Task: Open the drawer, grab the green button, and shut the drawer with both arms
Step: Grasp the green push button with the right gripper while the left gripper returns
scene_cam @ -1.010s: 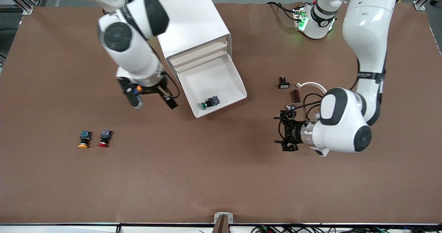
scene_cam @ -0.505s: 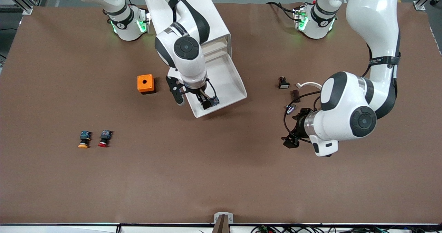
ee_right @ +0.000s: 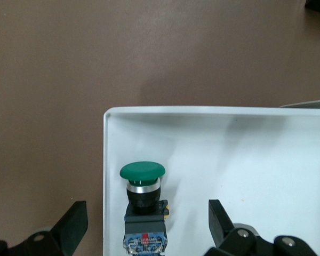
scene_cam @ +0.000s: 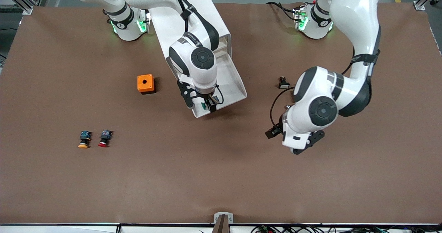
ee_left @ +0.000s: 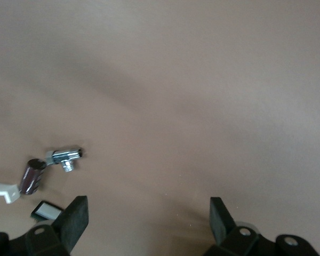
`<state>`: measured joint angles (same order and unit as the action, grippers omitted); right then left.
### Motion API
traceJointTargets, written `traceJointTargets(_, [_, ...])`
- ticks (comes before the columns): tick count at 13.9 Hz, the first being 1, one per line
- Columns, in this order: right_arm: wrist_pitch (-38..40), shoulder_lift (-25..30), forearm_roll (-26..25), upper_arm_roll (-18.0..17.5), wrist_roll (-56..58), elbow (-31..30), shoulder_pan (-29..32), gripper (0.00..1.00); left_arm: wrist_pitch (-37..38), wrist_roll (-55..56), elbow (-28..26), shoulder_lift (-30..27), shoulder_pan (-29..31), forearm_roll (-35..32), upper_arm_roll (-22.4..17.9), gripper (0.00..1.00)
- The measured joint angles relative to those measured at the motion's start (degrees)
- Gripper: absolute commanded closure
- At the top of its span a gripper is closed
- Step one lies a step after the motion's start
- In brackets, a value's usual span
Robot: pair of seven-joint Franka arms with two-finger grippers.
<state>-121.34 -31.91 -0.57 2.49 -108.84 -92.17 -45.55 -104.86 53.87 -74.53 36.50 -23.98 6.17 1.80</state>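
Only green button [ee_right: 142, 172] inside open drawer [ee_right: 245, 154]

The high front camera looked down across the brown paper-covered table [scene_cam: 221, 177], facing both bases. The right wrist camera stared closely into the pulled-out white plastic drawer [ee_right: 213, 138], which the front view shared [scene_cam: 238, 88]. The left wrist camera faced mostly bare tabletop.

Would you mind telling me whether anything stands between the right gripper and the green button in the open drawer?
Nothing visible does. The right gripper hangs open over the green button, which lies alone in the drawer close to its white side wall.
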Motion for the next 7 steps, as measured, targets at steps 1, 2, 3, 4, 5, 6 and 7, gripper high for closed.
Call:
traceJointTargets(1, [-0.38, -0.48, -0.12, 0.01, -0.40, 0.12, -0.26, 0.00, -1.86, -0.28, -0.98, 0.20, -0.58, -0.09, 0.27, 0.00])
traceJointTargets(2, [-0.66, -0.90, -0.30, 0.03, -0.79, 0.16, -0.52, 0.00, -3.80, -0.45, -2.05, 0.42, -1.13, -0.14, 0.43, 0.00])
traceJointTargets(3, [-0.77, -1.28, -0.41, 0.05, -0.97, 0.27, -0.74, 0.00, -5.97, -0.60, -3.38, 0.59, -1.59, -0.16, 0.59, 0.00])
traceJointTargets(4, [-0.80, -1.66, -0.44, 0.05, -1.01, 0.38, -0.92, 0.00, -8.22, -0.72, -4.88, 0.68, -1.80, -0.16, 1.09, 0.00])
traceJointTargets(5, [-0.85, -2.00, -0.44, 0.05, -1.05, 0.45, -1.08, 0.00, -10.03, -0.75, -6.29, 0.72, -1.85, -0.16, 1.77, 0.00])
traceJointTargets(6, [-1.04, -2.33, -0.44, 0.05, -1.08, 0.48, -1.22, 0.10, -11.34, -0.75, -7.47, 0.73, -1.88, -0.16, 2.40, 0.00])
traceJointTargets(7, [-1.36, -2.66, -0.45, 0.05, -1.08, 0.53, -1.35, 0.25, -12.43, -0.75, -8.47, 0.72, -1.89, -0.16, 2.98, 0.00])
